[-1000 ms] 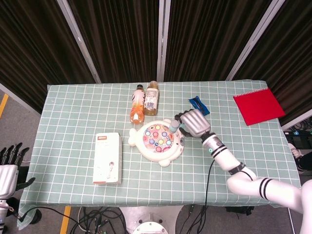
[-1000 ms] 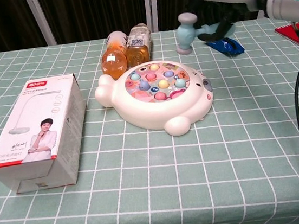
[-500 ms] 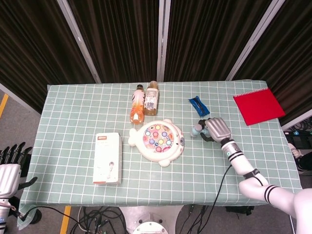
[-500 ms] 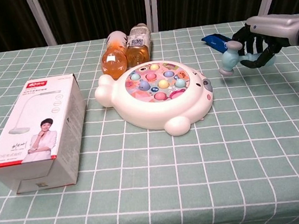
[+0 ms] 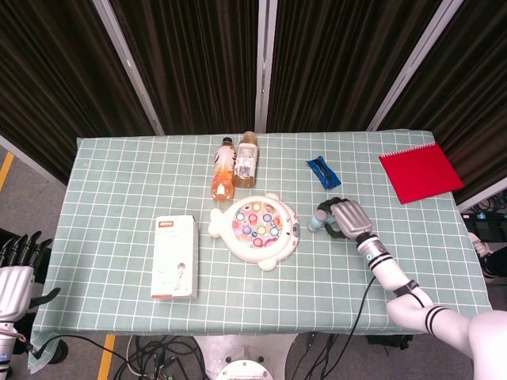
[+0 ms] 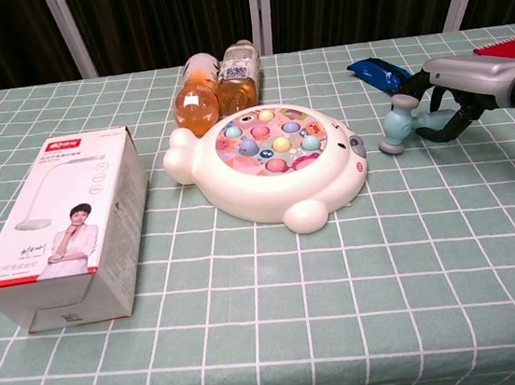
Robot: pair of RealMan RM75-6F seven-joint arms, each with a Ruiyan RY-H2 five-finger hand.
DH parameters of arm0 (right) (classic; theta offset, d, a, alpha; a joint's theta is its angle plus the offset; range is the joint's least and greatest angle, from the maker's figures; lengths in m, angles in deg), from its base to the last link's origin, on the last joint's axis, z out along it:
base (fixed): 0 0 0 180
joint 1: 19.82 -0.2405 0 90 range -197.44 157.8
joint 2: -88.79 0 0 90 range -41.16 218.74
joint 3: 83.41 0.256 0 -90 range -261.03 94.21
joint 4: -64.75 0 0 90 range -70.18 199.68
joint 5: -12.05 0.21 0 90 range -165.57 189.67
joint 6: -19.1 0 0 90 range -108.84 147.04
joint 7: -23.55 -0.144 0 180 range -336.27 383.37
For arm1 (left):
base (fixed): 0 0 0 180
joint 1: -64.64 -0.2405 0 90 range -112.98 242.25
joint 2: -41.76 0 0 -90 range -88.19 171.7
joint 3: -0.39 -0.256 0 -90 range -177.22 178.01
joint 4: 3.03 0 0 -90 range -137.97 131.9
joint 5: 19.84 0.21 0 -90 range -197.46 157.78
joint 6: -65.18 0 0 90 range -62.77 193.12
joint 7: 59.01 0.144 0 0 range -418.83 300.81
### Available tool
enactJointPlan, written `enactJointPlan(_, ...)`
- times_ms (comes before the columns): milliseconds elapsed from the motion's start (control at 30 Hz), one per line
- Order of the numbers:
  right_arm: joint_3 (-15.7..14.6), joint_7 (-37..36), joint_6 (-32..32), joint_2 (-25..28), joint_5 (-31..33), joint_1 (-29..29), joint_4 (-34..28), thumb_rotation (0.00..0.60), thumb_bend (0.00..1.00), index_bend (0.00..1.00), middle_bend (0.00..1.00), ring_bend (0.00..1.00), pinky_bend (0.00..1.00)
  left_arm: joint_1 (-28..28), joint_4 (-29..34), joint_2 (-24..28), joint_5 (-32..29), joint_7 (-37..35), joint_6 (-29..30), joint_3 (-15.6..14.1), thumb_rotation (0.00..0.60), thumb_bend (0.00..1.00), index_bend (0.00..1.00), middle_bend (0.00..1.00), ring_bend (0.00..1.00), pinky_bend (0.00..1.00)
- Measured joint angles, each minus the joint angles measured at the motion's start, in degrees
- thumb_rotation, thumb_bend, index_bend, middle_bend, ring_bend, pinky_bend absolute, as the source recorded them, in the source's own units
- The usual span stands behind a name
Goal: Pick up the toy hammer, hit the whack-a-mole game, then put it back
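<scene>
The toy hammer [image 6: 402, 123] is of smooth light-blue plastic with a round grey striking face, and it sits just right of the white, rounded whack-a-mole game [image 6: 271, 166] with its coloured buttons. The right hand [image 6: 457, 96], grey and metallic, lies low over the checked tablecloth [image 6: 344, 285], its dark fingers curled around the hammer handle. The left hand [image 5: 16, 269] hangs beside the table with fingers apart, holding nothing.

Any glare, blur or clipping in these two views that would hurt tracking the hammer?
Head view: even overhead light, no glare on the tablecloth; toy hammer small but sharp beside the right hand; left hand cut by the frame edge. Chest view: hammer head crisp, soft shadow beneath; right hand runs off the right edge; curtains nearly black, no detail.
</scene>
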State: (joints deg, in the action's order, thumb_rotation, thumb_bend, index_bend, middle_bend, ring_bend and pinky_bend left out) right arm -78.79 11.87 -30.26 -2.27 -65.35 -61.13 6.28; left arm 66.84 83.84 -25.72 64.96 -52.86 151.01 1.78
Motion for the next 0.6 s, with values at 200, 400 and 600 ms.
enactJointPlan(200, -0.04, 0.19, -0.58, 0.7, -0.71, 0.6, -1.48, 0.6, 0.34, 0.29, 0.31, 0.21, 0.3, 0.16, 0.12, -0.01, 0.07, 0.27, -0.09, 0.04, 0.6, 0.0, 0.14, 0.03, 0.0, 0.0)
enactJointPlan(400, 0.17, 0.82, -0.45, 1.48, -0.7, 0.91, -3.07, 0.6, 0.3, 0.19, 0.26, 0.16, 0.23, 0.25, 0.15, 0.07, -0.01, 0.28, -0.19, 0.09, 0.6, 0.0, 0.14, 0.03, 0.0, 0.0)
enactJointPlan(600, 0.45, 2.46, -1.93, 4.48, -0.3, 2.18, -8.18, 0.6, 0.24, 0.01, 0.15, 0.05, 0.1, 0.3, -0.1, 0.07, -0.09, -0.03, -0.05, 0.27, 0.6, 0.0, 0.14, 0.03, 0.0, 0.0)
